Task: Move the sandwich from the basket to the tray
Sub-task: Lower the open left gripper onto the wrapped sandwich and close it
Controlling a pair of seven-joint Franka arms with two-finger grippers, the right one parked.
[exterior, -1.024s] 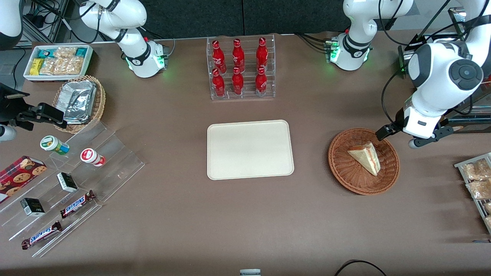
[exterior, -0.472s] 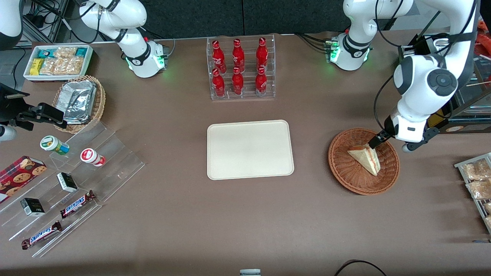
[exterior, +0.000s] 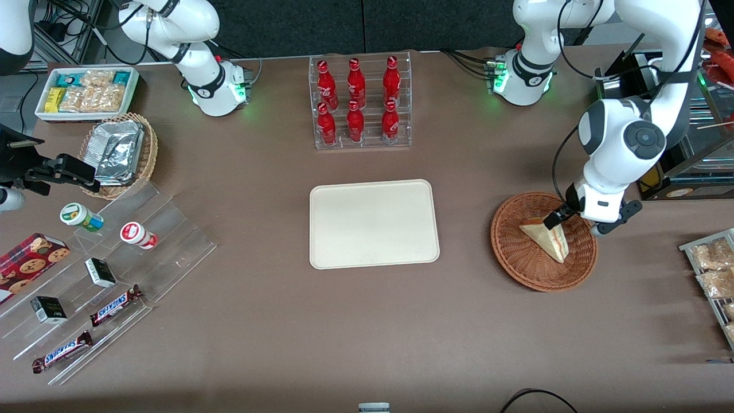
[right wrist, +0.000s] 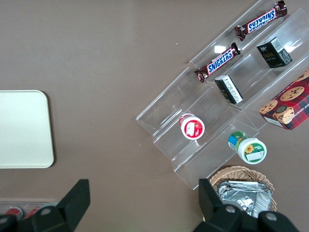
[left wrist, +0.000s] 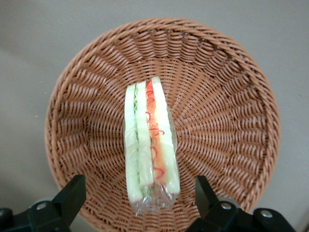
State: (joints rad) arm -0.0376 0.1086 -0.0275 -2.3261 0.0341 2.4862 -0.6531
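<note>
The sandwich (exterior: 547,236), a pale wedge in clear wrap with red-orange filling, lies in the reddish-brown wicker basket (exterior: 516,252) toward the working arm's end of the table. My left gripper (exterior: 576,225) hangs just above the basket, over the end of the sandwich farther from the front camera. In the left wrist view the gripper (left wrist: 139,203) is open; its black fingers (left wrist: 72,198) straddle the wrapped end of the sandwich (left wrist: 149,145) without touching it, and the basket (left wrist: 222,96) shows beneath. The cream tray (exterior: 373,223) lies bare at the table's middle, also in the right wrist view (right wrist: 21,128).
A clear rack of red bottles (exterior: 361,103) stands farther from the camera than the tray. A tan basket of foil packs (exterior: 120,152), a white snack bin (exterior: 86,92) and an acrylic shelf of snacks (exterior: 103,269) lie toward the parked arm's end. Snack packets (exterior: 714,269) lie beside the basket.
My left gripper has come almost straight down over the basket, toward the sandwich. The sandwich and basket have not moved.
</note>
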